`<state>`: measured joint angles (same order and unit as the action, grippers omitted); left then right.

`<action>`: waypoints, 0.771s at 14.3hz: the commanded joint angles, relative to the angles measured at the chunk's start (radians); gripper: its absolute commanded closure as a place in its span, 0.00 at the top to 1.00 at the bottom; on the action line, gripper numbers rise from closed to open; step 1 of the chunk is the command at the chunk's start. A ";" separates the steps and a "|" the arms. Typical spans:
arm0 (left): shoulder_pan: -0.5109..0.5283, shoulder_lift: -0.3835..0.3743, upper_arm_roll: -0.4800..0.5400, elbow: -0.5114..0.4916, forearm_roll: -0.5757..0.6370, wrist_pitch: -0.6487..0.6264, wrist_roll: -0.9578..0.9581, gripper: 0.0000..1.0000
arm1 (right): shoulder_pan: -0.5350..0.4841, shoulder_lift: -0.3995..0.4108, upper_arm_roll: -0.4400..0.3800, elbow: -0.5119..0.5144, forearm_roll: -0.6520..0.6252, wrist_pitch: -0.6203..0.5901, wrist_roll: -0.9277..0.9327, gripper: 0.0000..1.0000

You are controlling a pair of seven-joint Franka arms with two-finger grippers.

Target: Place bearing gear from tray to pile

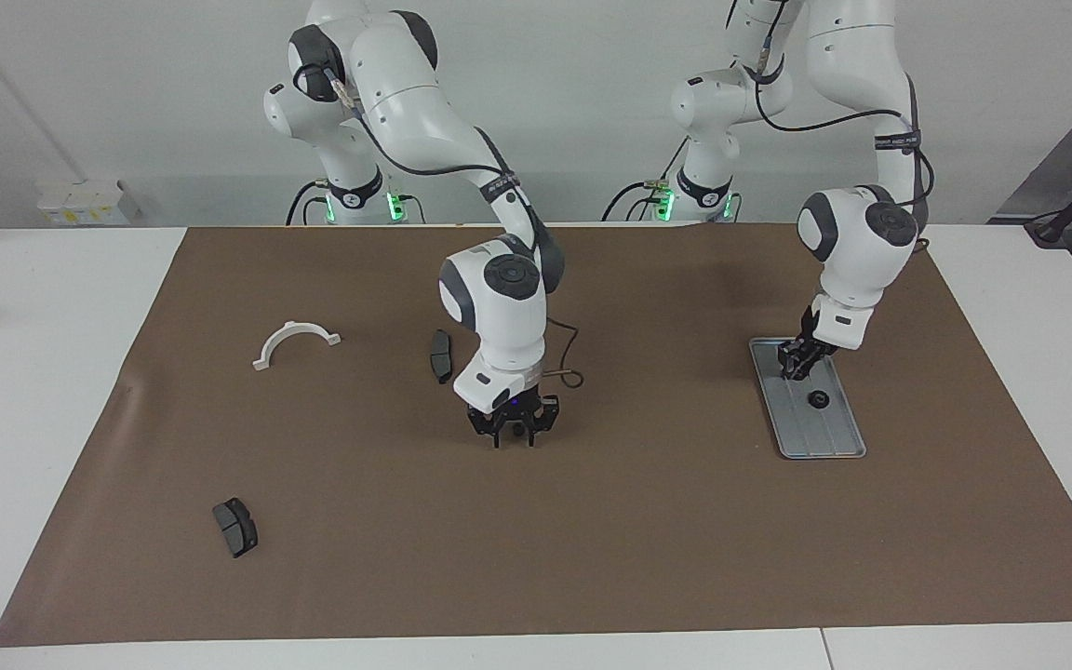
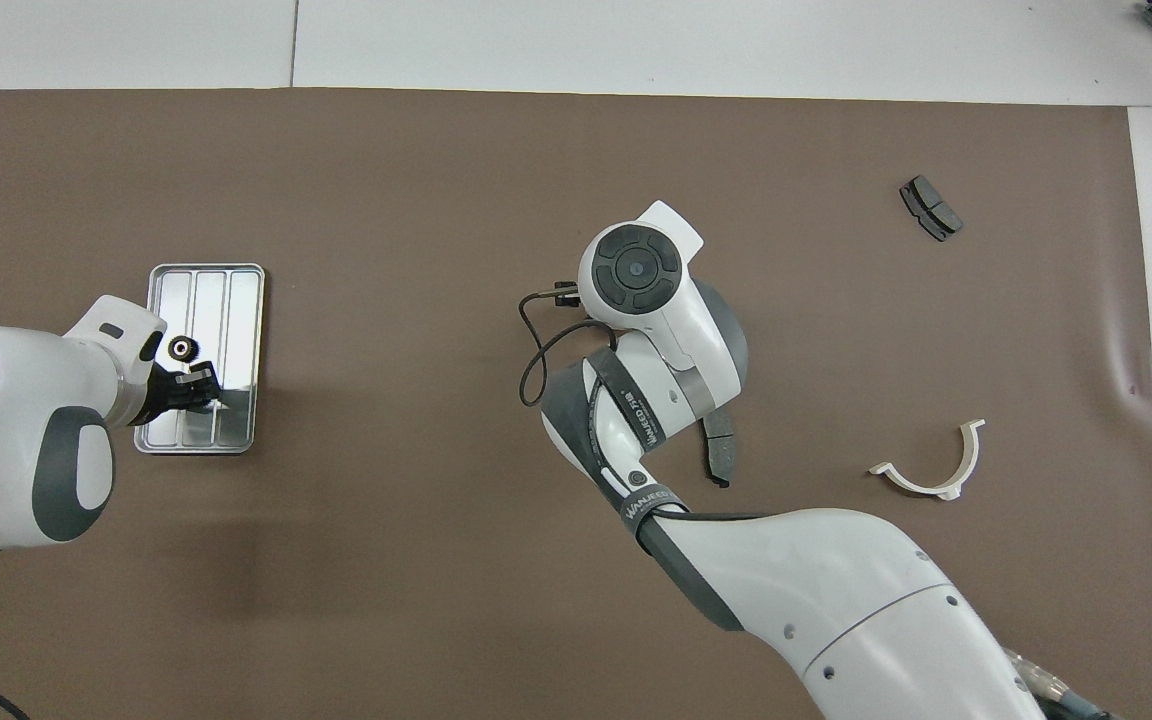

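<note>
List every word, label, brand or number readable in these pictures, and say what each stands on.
"WANJEED...": white lettering on the dark strap around the right arm, overhead view; the last letters are unclear.
Second strap on that arm: same style, too blurred to read.
Strap on the left arm: lettering too small to read.

The tray [image 1: 838,445] lies toward the left arm's end of the mat [image 1: 592,558], with one gear [image 1: 816,399] in it. A pad [image 1: 441,355] lies mid-table; the bracket [image 1: 294,342] lies beside it toward the right arm's end. Another pad [image 1: 234,527] lies farther from the robots.

Black gear [image 1: 817,399] on silver tray [image 1: 834,445]
</note>
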<state>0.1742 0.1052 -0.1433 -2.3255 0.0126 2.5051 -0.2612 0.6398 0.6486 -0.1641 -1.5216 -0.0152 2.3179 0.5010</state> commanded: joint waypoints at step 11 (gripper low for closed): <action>-0.142 -0.016 -0.015 0.383 0.006 -0.437 -0.055 0.00 | 0.014 -0.041 0.008 -0.058 -0.003 -0.069 0.022 0.33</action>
<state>0.0702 0.0853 -0.1657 -1.9617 0.0126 2.1010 -0.2772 0.6522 0.6344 -0.1622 -1.5470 -0.0149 2.2537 0.5012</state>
